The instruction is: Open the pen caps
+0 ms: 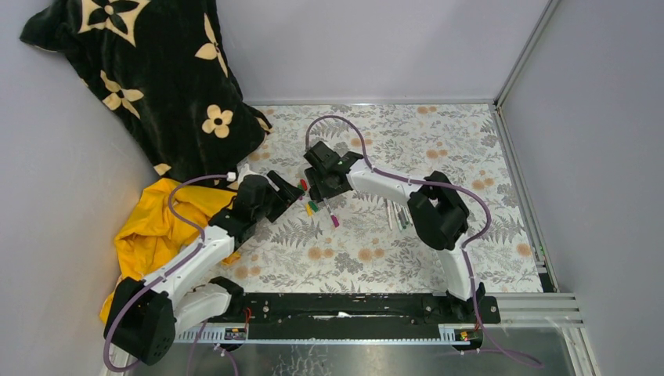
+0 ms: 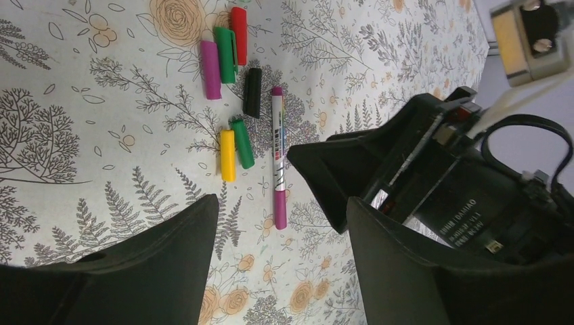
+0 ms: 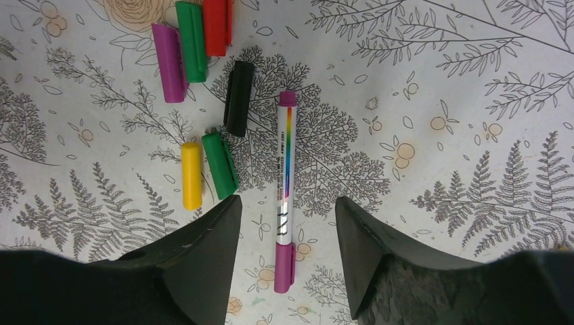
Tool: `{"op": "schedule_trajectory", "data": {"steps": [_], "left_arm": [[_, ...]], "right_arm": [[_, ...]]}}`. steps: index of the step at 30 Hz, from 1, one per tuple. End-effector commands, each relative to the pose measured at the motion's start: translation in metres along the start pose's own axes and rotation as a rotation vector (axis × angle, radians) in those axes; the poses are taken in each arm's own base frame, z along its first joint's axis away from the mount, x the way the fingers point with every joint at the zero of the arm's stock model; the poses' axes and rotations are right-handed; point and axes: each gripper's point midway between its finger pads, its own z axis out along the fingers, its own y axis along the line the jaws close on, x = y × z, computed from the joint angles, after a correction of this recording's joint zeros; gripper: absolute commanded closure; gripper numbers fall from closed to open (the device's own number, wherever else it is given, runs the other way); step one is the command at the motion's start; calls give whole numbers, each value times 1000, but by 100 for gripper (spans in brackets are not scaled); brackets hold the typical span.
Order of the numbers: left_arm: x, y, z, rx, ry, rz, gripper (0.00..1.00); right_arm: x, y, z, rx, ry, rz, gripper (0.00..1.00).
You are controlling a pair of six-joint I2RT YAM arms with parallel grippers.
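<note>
The magenta-ended pen lies on the worktop between the fingers of the right pincer, which is spread wide and empty. The left pincer is also spread and empty.

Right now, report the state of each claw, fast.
Left claw: open, holding nothing.
Right claw: open, holding nothing; the magenta pen lies loose below its gap.

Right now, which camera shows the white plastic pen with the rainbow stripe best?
Right wrist view: the white rainbow-striped pen lies whole, close and sharp. Left wrist shows it smaller; top view, a tiny sliver.
</note>
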Motion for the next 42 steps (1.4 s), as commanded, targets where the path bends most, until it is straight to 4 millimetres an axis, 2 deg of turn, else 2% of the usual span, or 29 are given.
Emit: {"op": "schedule_trajectory", "data": {"steps": [1,13,21,29,31,36,42], "left_arm": [[-6,8,-4,-17,-33,6,24],[-11,7,-8,-3,-51,1,24],[-12,8,-7,-5,-53,-5,24],[-12,12,-6,-13,-56,-8,24],[-12,14,-6,-15,-56,-5,24],[-4,11,-2,40,-34,-1,24],[17,-19,3,269,56,19,24]], "right_arm": [[-2,9,4,-8,10,0,40],[12,6,24,16,51,-5,45],[24,3,30,30,95,-8,63],[25,4,30,20,104,-2,92],[21,5,25,17,89,3,100],[-1,2,1,-15,6,53,100],[-32,-1,-39,-119,-112,158,100]]}}
